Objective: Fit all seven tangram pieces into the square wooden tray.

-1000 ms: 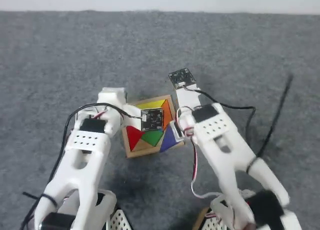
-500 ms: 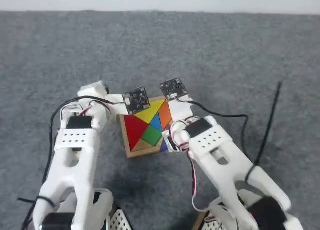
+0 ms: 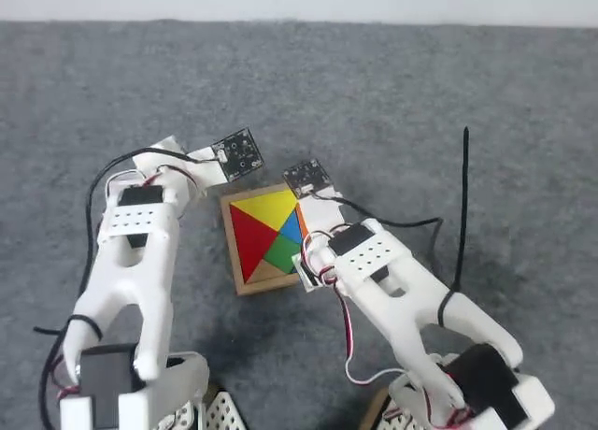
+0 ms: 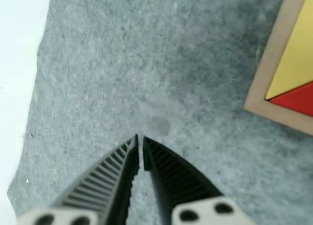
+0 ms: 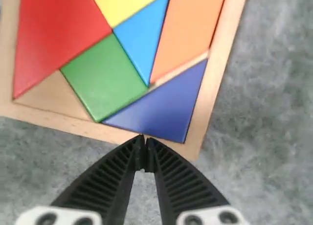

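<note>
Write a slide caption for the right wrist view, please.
Shut right end effector at tray edge beside the dark blue triangle.

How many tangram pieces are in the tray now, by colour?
red piece: 1
yellow piece: 1
light blue piece: 1
green piece: 1
orange piece: 1
dark blue piece: 1
Total: 6 in the tray; one triangular slot beside the green piece is bare.
</note>
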Tool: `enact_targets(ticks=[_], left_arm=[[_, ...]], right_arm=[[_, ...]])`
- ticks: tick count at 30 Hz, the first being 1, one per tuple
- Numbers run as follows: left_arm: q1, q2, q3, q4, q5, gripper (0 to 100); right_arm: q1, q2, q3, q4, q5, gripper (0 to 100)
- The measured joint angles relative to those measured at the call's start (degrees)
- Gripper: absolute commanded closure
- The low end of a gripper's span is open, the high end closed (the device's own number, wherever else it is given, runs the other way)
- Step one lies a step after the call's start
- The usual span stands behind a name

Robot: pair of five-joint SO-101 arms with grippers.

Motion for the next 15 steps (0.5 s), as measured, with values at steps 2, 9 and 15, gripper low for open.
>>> enact_targets(ticks=[2, 9, 15], left_arm=[[0.00, 0.00, 0.00, 0.00, 0.00, 99], [0.00, 0.70, 0.00, 0.35, 0.00, 99], [0.09, 0.70, 0.00, 0.35, 0.00, 99]], right_arm=[[0.00, 0.00, 0.00, 0.00, 0.00, 99.1], [1.58, -5.19, 0.00, 2.29, 0.00, 99.1], [14.51, -17.41, 3.78, 0.18, 0.00, 99.0]])
